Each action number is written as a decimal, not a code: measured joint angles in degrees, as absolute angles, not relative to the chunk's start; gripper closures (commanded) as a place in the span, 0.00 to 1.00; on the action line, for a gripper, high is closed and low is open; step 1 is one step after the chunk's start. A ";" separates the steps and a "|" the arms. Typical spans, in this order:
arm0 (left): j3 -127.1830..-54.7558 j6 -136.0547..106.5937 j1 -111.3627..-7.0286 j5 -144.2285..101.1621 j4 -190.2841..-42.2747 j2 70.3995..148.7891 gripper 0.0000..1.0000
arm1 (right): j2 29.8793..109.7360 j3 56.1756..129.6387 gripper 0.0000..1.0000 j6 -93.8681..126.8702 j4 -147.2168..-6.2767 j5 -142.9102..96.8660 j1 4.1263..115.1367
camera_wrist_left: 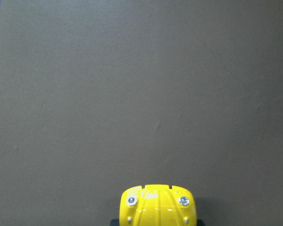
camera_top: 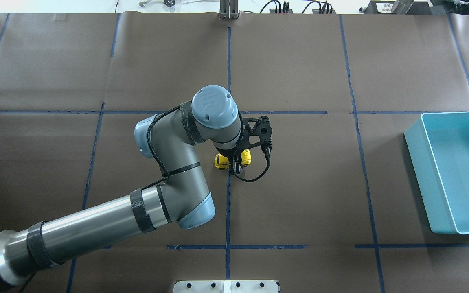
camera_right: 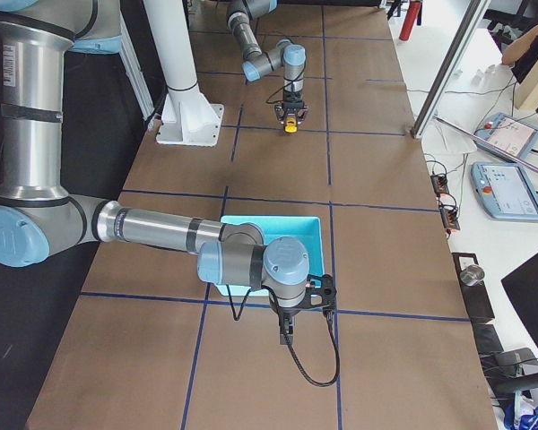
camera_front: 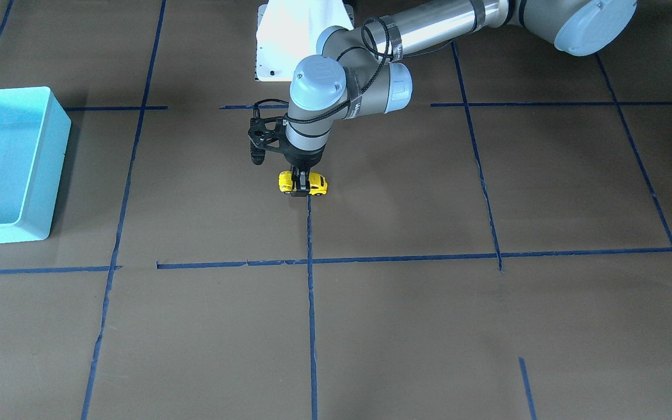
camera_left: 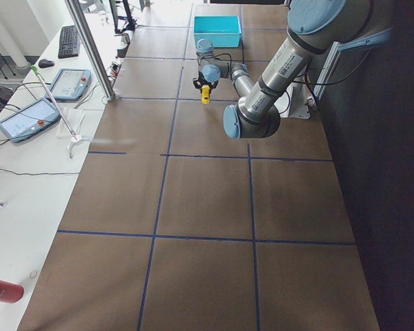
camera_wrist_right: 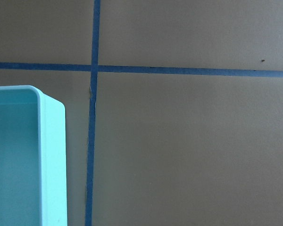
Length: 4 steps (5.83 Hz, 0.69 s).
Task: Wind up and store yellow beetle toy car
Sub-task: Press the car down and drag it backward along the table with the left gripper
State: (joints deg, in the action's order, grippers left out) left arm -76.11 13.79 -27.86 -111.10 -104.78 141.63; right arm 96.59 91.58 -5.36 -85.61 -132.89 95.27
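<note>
Base: a white mounting plate sits at the robot's edge of the desk. The desk is papered brown and gridded with blue tape lines.

Left arm: I see it enter from the left in the overhead view. It bends at the elbow and reaches the middle of the desk with its wrist pointing straight down.

Left claw: narrow. Its dark fingers are pinched across the middle of the yellow beetle toy car, one on either flank.

Car: it is near the desk's centre, on a tape line, with its length running across the desk. I cannot tell whether its wheels touch the paper. My left wrist camera catches only one rounded yellow end with two small silver discs, low in the frame, and bare paper beyond it.

Right arm: it is the near, large arm in the right-side view, with its wrist hanging at the near rim of the bin.

Right claw: it points down just beside that rim. Only the side camera shows it, so I cannot tell whether it is wide or narrow.

Bin: the turquoise bin stands at the robot's right end of the desk, well apart from the car. My right wrist camera shows one rounded corner of it beside a tape crossing.

Beyond: two tablets lie on a white surface past the desk's far edge.
</note>
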 measured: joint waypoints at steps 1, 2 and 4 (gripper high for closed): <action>-75.90 13.83 -27.86 -110.92 -105.22 141.48 1.00 | 96.59 91.58 0.00 -5.36 -85.61 -132.89 95.27; -75.68 13.84 -27.86 -110.85 -105.72 141.44 1.00 | 96.59 91.58 0.00 -5.36 -85.61 -132.92 95.27; -75.66 13.91 -27.86 -110.76 -106.39 141.32 1.00 | 96.59 91.58 0.00 -5.36 -85.61 -132.97 95.27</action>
State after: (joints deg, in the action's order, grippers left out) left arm -75.66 13.91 -27.86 -110.76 -106.39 141.32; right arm 96.59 91.58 -5.36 -85.61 -132.97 95.27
